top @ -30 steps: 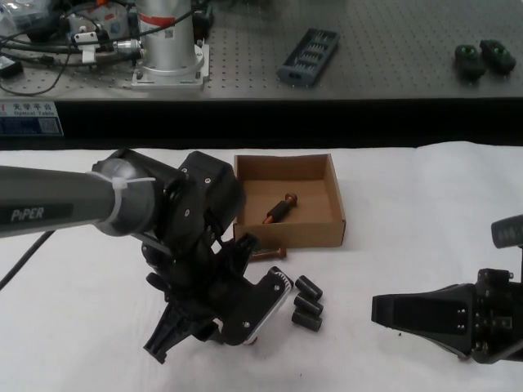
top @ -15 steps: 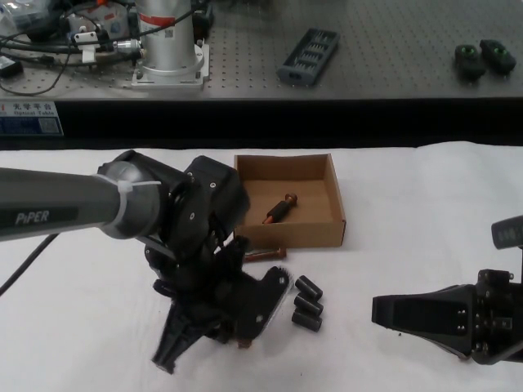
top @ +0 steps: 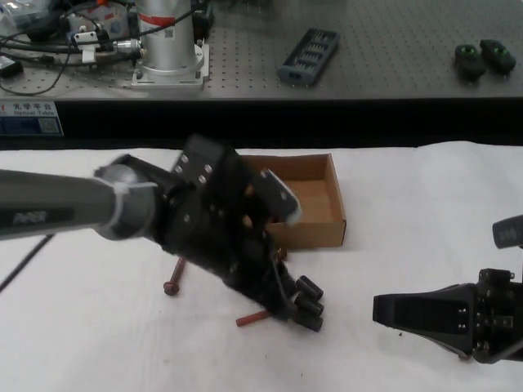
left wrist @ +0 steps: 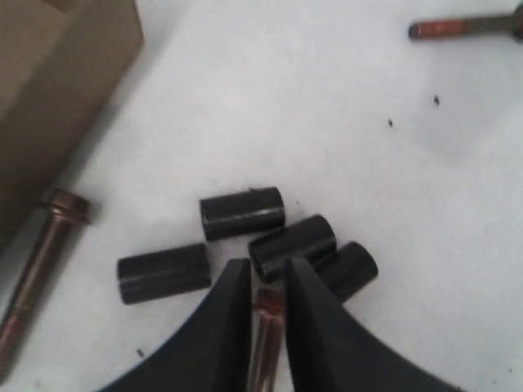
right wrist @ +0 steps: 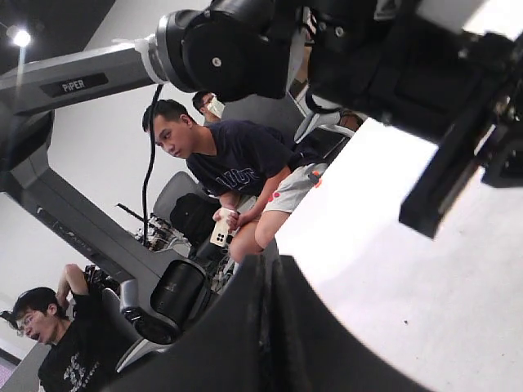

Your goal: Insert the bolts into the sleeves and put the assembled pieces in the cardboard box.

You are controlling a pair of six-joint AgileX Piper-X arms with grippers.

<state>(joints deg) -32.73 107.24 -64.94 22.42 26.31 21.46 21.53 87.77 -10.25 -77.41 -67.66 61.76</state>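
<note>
Sleeves (top: 309, 304) in a cluster just near of the cardboard box (top: 315, 233), from the high camera, with the left gripper (top: 292, 306) down among them; loose bolts (top: 173, 276) on the white cloth (top: 425, 212) to the left; right gripper (top: 380, 310) raised at the near right, well apart from all of it. Left wrist camera next: jaws closed on a held bolt (left wrist: 266, 322), tip just beside the end of the closest sleeve (left wrist: 292, 245), three more sleeves lying around, one seemingly touching it. Judged poorly aligned for now, shank crossing the bore line rather than following it. Swing the wrist until shank and bore share one line, then come in low and slowly. Expect the sleeve to skid on the cloth, with nothing bracing it; pinching it first with the other arm is probably the safer way. Right wrist camera last: fingers pressed together on nothing, above the cloth.
</note>
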